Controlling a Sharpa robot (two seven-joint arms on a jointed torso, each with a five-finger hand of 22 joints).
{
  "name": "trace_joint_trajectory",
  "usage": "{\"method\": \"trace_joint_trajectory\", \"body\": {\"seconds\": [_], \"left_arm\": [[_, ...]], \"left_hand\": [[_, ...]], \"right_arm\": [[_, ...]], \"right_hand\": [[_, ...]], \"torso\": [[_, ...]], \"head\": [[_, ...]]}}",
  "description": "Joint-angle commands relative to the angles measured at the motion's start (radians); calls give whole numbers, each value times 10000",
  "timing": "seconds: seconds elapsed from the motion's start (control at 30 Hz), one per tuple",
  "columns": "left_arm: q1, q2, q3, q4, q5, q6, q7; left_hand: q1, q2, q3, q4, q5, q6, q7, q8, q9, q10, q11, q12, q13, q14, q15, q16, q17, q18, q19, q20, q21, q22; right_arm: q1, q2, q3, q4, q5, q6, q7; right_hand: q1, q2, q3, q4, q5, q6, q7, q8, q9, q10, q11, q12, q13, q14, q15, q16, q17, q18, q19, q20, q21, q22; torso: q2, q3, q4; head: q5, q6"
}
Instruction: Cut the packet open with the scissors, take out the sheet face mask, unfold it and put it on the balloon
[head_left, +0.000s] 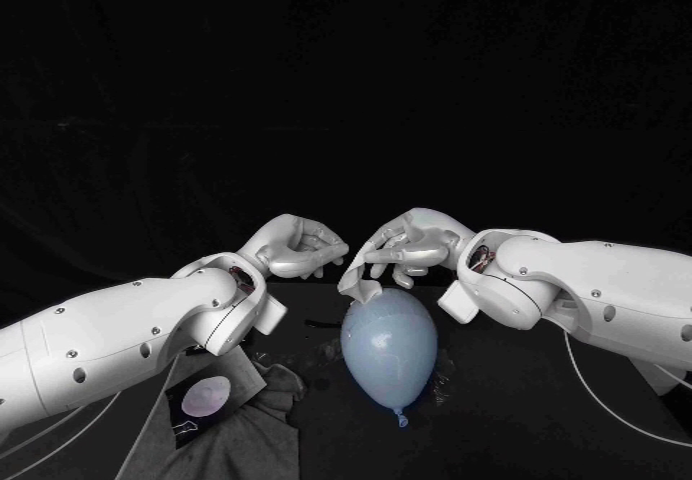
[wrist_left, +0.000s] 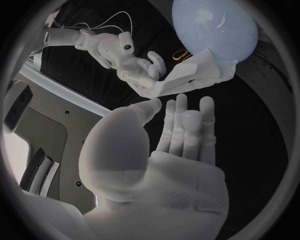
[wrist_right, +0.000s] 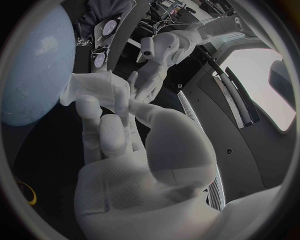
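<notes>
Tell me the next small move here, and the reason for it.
Probably move the left robot hand in to pinch the free edge of the sheet face mask. The right robot hand holds it folded above the balloon, and the left holds nothing, so unfolding likely needs a second grip.

Head camera looks down at the balloon (head_left: 389, 345); both close wrist cameras share it.

Crumpled grey cloth (head_left: 238, 445), black table (head_left: 548, 405), dark curtain (head_left: 346, 100) behind
</notes>
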Motion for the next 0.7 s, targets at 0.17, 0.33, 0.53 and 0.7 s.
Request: {"method": "trace_joint_trajectory", "body": {"seconds": [0.17,0.33,0.53,0.7], "left_arm": [[16,96,10,25,224,892,-280],[16,132,11,40,333,954,-115],[15,165,11,63,405,954,23],[15,178,12,43,544,838,155]], "left_hand": [[127,-217,-898,269,-41,0,32,-374,-289,88,32,-38,-55,-198,28,-10,-175,111,77,190,-334,-254],[218,-180,-1242,439,-42,222,-23,-391,-357,109,-3,-35,-71,-255,2,6,-235,117,129,217,-431,-337],[529,53,-1331,488,-39,407,-95,-395,-409,151,-53,-25,-83,-283,-36,30,-263,119,164,229,-493,-392],[1521,827,-864,130,-43,756,-271,-277,-407,363,-210,40,-90,-129,-186,158,-42,129,241,212,-482,-409]], "right_arm": [[-1,56,4,-6,-56,-52,160],[-1,93,3,-41,-53,-28,135],[-1,115,3,-47,-52,-18,123],[-1,106,2,-40,-62,-14,120]], "right_hand": [[-57,74,160,-95,25,78,-20,77,1464,39,5,66,20,13,-43,-62,-26,199,57,11,17,4],[-57,74,160,-95,25,78,-20,77,1464,39,5,66,20,13,-43,-62,-26,199,57,11,17,4],[-57,74,160,-95,25,78,-20,77,1464,39,5,66,20,13,-43,-62,-26,199,57,11,17,4],[-57,74,160,-95,25,78,-20,77,1464,39,5,66,20,13,-43,-62,-26,199,57,11,17,4]], "torso": [[6,-1,-3],[9,-4,-2],[8,-4,2],[8,1,0]], "head": [[3,-20],[1,-23],[24,-32],[17,-40]]}}
